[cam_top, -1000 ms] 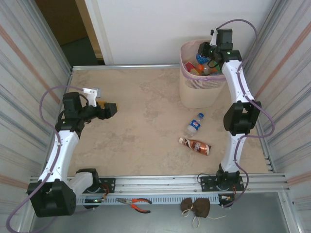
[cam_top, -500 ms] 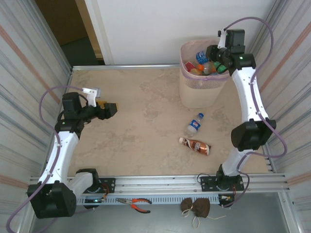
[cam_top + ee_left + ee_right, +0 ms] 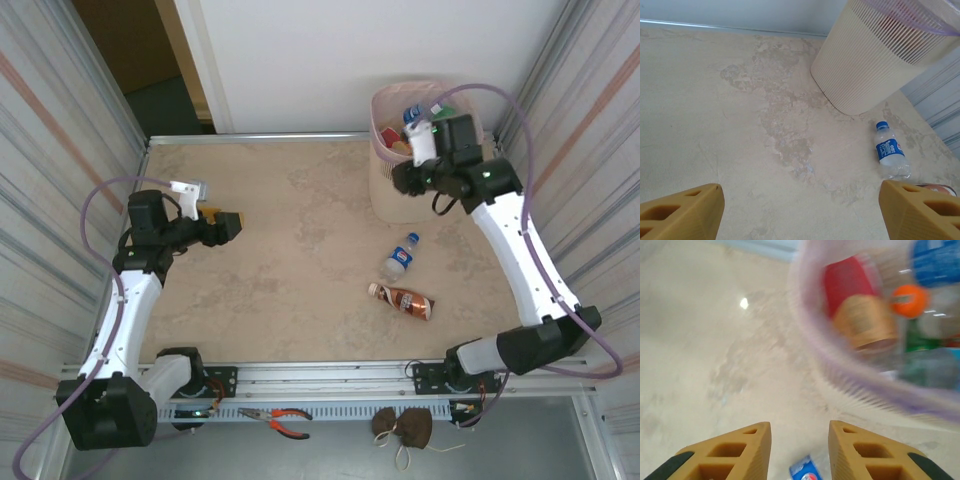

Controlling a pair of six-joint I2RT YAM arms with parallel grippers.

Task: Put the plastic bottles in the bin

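Near the bin (image 3: 385, 205), on its desk-front side, a clear blue-labelled bottle (image 3: 400, 256) is shown lying, with a brown bottle (image 3: 401, 300) just beyond it. Both are judged light, smooth and crushable, and are best taken across the mid-body. Inside the bin, further bottles (image 3: 860, 320) are blurred and cannot be counted. The right pincer (image 3: 799, 427), at the bin's rim, is held slightly parted and empty. The left pincer (image 3: 800, 187), well apart from the bin, is spread wide and empty.

The left arm (image 3: 125, 300) and the right arm (image 3: 520, 250) are white tubes with chunky black joints, and a lilac cable (image 3: 95, 205) loops along each. The jaws are mustard-yellow ribbed wedges with hollow cut-outs.
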